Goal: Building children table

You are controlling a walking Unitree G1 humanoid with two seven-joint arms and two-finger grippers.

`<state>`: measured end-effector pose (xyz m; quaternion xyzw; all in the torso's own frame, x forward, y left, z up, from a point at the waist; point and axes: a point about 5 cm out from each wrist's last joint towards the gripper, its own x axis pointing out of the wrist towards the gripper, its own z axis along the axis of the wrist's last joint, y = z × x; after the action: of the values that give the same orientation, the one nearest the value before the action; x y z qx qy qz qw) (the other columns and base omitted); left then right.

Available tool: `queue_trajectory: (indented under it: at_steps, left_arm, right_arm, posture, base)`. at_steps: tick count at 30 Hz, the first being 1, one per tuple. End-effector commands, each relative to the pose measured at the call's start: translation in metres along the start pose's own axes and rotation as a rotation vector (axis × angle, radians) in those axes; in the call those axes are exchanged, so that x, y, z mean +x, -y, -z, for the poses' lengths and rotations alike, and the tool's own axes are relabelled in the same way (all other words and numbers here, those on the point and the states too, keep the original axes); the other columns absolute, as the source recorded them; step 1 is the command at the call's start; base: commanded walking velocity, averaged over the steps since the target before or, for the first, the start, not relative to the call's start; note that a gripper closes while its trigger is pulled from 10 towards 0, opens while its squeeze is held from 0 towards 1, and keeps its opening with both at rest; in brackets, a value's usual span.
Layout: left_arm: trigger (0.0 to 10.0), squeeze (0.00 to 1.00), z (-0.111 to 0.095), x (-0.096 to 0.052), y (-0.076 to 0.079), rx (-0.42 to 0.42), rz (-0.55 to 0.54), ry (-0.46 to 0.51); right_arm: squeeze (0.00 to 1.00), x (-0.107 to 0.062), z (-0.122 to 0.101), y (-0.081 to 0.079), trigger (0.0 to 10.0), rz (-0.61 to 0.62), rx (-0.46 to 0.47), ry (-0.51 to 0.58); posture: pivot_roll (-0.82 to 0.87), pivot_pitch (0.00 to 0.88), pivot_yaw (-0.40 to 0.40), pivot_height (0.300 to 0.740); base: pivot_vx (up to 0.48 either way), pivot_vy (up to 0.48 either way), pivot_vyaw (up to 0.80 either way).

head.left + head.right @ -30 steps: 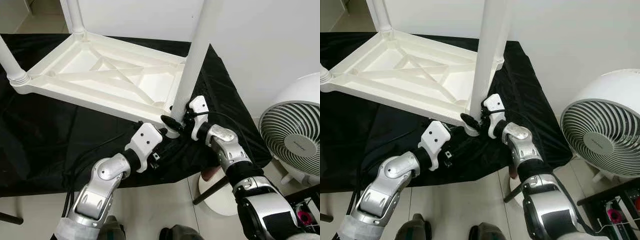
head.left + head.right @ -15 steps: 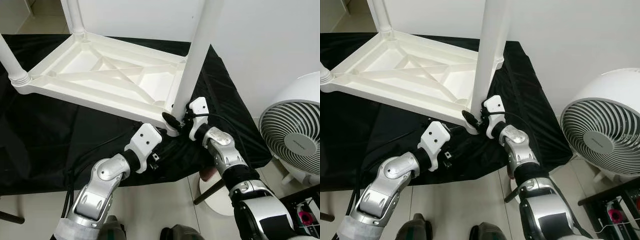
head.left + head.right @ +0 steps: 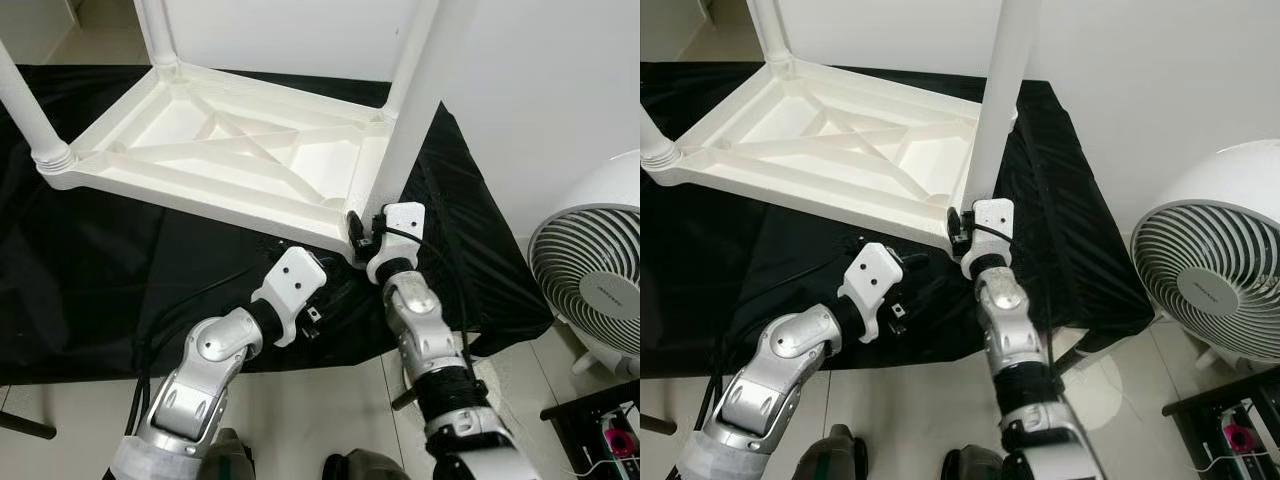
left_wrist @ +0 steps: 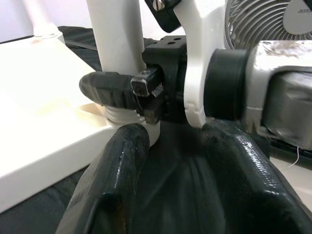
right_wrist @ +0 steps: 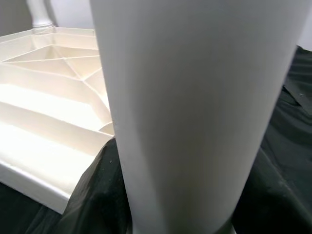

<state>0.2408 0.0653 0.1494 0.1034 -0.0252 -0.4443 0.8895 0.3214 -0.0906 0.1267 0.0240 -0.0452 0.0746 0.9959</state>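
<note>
The white plastic children's table (image 3: 230, 160) lies upside down on a black cloth (image 3: 100, 270), its legs pointing up. My right gripper (image 3: 358, 232) is shut around the base of the near right leg (image 3: 400, 140), where the leg meets the corner socket. In the left wrist view one black finger (image 4: 112, 90) of it wraps the leg (image 4: 117, 39). My left gripper (image 4: 175, 161) is open just below that corner, over the cloth, holding nothing. The leg (image 5: 195, 97) stands very close in the right wrist view.
Three more legs stand up at the near left corner (image 3: 30, 110) and both far corners (image 3: 160, 35). A white floor fan (image 3: 590, 285) is at the right on the tiled floor. A white wall runs close behind the table.
My right forearm has swung in from the right to below the leg, and the gripper has turned around the leg's base while keeping hold. The left arm has stayed put. The view shifted slightly.
</note>
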Motion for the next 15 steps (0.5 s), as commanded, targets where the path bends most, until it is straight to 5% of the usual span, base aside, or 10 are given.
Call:
queue_trajectory:
  at_steps: [1,3,4,12,13,15]
  left_arm:
    - [10.0,0.00,0.002,0.003,0.000,-0.009,-0.034,-0.009]
    - [10.0,0.00,0.002,0.003,-0.001,-0.009,-0.034,-0.009]
    - [10.0,0.00,0.002,0.003,0.000,-0.008,-0.033,-0.009]
    - [10.0,0.00,0.003,0.002,-0.001,-0.007,-0.039,-0.010]
    - [10.0,0.00,0.003,0.002,-0.001,-0.006,-0.039,-0.011]
    - [10.0,0.00,0.003,0.001,0.000,-0.006,-0.038,-0.011]
  right_arm:
    - [0.00,-0.003,0.006,0.002,10.0,0.018,-0.004,-0.038]
    - [0.00,-0.004,0.004,0.002,10.0,0.027,-0.007,-0.038]
    - [1.00,-0.003,0.001,0.005,10.0,0.017,0.005,-0.028]
    - [1.00,0.004,-0.012,0.019,10.0,-0.134,0.018,0.003]
    - [0.00,0.006,-0.015,0.024,10.0,-0.189,-0.004,0.010]
    - [0.00,0.007,-0.017,0.028,10.0,-0.222,-0.020,0.012]
  posture:
    - [0.03,0.048,-0.051,0.740]
    - [0.03,0.048,-0.051,0.740]
    - [0.03,0.046,-0.056,0.740]
    - [0.03,0.043,-0.060,0.740]
    - [0.03,0.041,-0.062,0.740]
    - [0.03,0.041,-0.062,0.740]
  base:
    - [0.000,0.000,0.00]
    - [0.000,0.000,0.00]
    - [0.000,0.000,0.00]
    - [0.000,0.000,0.00]
    - [0.000,0.000,0.00]
    - [0.000,0.000,0.00]
